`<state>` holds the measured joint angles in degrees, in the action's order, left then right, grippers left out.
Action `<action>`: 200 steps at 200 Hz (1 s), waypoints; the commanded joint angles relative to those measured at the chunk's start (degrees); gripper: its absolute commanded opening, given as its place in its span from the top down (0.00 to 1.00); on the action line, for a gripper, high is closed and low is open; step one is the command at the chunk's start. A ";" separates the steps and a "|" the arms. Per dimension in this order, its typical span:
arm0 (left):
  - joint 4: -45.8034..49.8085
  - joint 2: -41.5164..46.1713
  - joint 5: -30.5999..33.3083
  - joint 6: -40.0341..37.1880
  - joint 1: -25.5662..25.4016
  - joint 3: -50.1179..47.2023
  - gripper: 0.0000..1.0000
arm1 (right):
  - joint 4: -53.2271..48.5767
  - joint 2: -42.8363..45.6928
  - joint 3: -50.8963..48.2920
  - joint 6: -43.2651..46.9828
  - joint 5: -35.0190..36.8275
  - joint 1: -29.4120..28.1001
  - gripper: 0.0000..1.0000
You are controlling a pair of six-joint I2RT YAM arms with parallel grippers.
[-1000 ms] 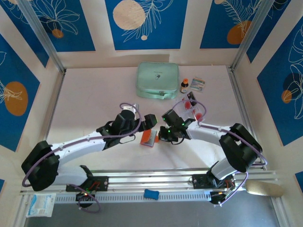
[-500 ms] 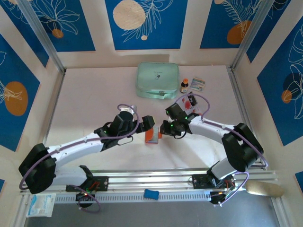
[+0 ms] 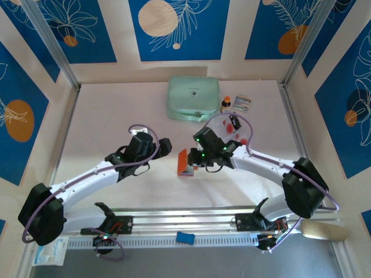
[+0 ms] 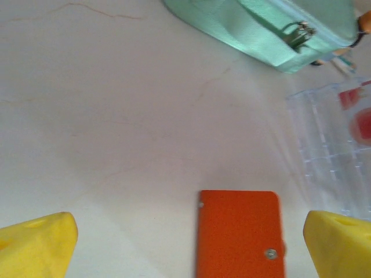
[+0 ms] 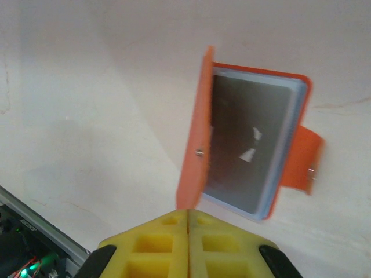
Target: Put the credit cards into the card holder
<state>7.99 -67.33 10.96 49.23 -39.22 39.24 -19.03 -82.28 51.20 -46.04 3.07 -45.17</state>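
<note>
Partway, I reckon: the card holder [image 3: 185, 164] sits open mid-table with what looks like 1 dark card [image 5: 246, 145] inside, and the red-marked cards [image 3: 234, 123] are in the clear tray [image 4: 324, 162] at 1 o'clock. Its cover [image 5: 196, 145] stands up on the 9 o'clock side, long axis roughly 12-to-6. The left gripper [image 3: 166, 145] has its fingers wide apart. The right gripper [image 5: 188, 217] is pinched together on the cover's edge.

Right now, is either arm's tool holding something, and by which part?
The right tool is shut and seems to pinch the card holder by the near edge of its raised orange cover. The left tool is open, holding nothing.
</note>
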 commanded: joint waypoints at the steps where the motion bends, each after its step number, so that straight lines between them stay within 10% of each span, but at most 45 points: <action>1: 4.91 -1.41 0.24 -4.69 1.09 0.22 0.00 | 0.33 -2.70 2.65 -0.70 0.58 -1.16 0.93; 200: 4.81 -18.83 -11.01 -19.68 -2.24 9.33 0.00 | 5.82 -5.43 -8.68 -5.84 3.51 -1.59 1.00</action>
<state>12.88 -84.75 0.82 31.44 -40.27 46.24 -13.58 -87.61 43.57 -51.05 6.04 -46.54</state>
